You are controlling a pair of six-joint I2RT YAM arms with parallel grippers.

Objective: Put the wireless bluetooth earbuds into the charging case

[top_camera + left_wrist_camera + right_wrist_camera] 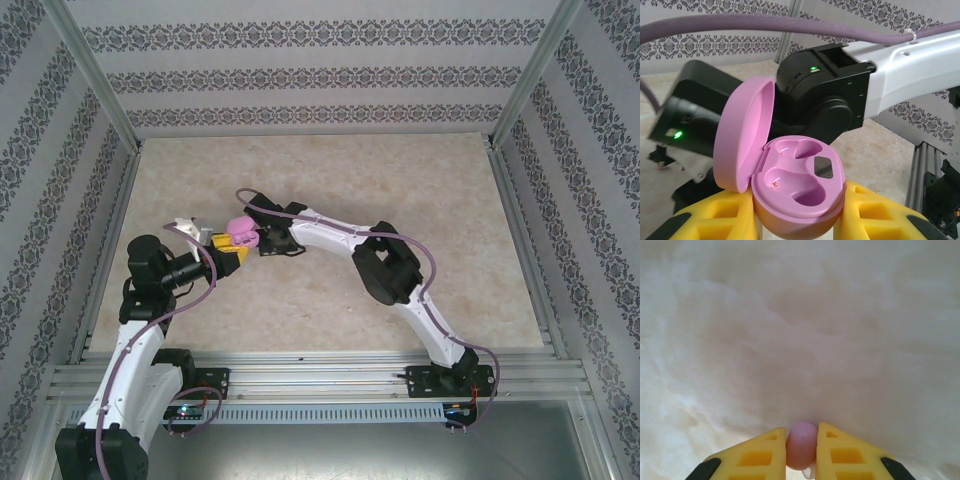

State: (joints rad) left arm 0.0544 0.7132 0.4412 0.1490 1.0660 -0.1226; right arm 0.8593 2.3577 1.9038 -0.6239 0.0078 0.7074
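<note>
A glossy, oval pink charging case (800,185) is clamped between the yellow fingers (715,220) of the left gripper (799,217). The fingers are moulded with recessed rectangular cells, and the jaws are narrowed onto the case's rounded base. Its domed lid (742,135) is hinged open and stands toward 10 o'clock of the base. Two smooth, kidney-shaped wells are moulded into the top face, both empty, with a small dark rectangular window at 3 o'clock. In the overhead view the case (242,232) is held over the beige marbled table (400,190), at about 9 o'clock of its centre, and the right gripper (268,241) is seen just beside it at 3 o'clock. In the right wrist view a tiny, rounded pink-purple earbud (801,447) is pinched between the right gripper's (801,431) yellow fingers (850,457). The jaws are drawn almost together around it, over a blurred, pale, stone-patterned surface.
</note>
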